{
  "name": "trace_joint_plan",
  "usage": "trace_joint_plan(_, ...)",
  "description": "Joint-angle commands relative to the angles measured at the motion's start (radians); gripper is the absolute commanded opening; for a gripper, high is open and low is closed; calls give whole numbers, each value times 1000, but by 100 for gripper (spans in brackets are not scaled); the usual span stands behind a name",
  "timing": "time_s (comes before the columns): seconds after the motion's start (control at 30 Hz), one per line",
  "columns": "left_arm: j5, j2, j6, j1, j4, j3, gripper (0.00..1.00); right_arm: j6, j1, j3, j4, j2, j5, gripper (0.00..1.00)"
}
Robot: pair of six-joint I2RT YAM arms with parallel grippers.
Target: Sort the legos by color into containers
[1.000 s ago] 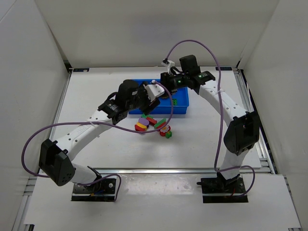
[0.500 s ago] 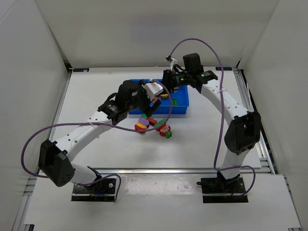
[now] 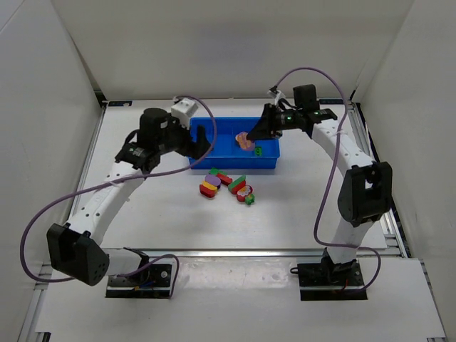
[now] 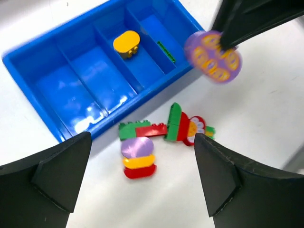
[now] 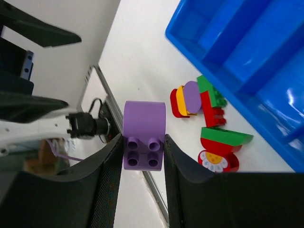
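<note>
**Top view.** A shallow bright-blue plastic tray [image 3: 221,164] with four side-by-side compartments lies mid-way across the white table [image 3: 142,214]. The left gripper [image 3: 201,140] hangs over the tray's left end, jaws spread wide and holding nothing. The right gripper [image 3: 251,135] is over the tray's right part, closed on a purple round-topped plastic lego [image 3: 244,140] held above the tray (which compartment lies beneath it cannot be told from this angle). A cluster of loose legos [image 3: 228,187] in red, yellow, green and purple sits on the table just in front of the tray.

**Left wrist view.** The left fingers [image 4: 52,173] stand well apart at the lower corners, nothing between them. A yellow oval plastic lego [image 4: 126,43] lies in the compartment next to the tray's right end. A thin green plastic lego [image 4: 166,51] lies in the right end compartment itself. The purple piece [image 4: 213,57] appears blurred in the right gripper's tips.

**Right wrist view.** The purple lego [image 5: 144,135] is pinched between the two black fingers [image 5: 107,175], its four studs facing the camera. The tray [image 5: 228,42] fills the upper right, and the cluster [image 5: 204,118] lies beside its wall.
</note>
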Motion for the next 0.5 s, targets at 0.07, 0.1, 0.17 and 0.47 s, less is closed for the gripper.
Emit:
trace_joint_plan(0.07, 461, -20, -283, 192, -62, 24, 98, 165, -99, -46, 166, -64, -151, 9)
trace_joint_plan(0.1, 550, 0, -358, 222, -47, 22, 98, 189, -102, -51, 190, -64, -173, 10)
trace_joint_plan(0.17, 791, 81, -485, 297, 72, 0, 96, 243, -105, -48, 241, -58, -225, 10)
trace_joint_plan(0.47, 1005, 316, -980, 307, 568, 17, 95, 424, -44, -29, 422, -46, -296, 11)
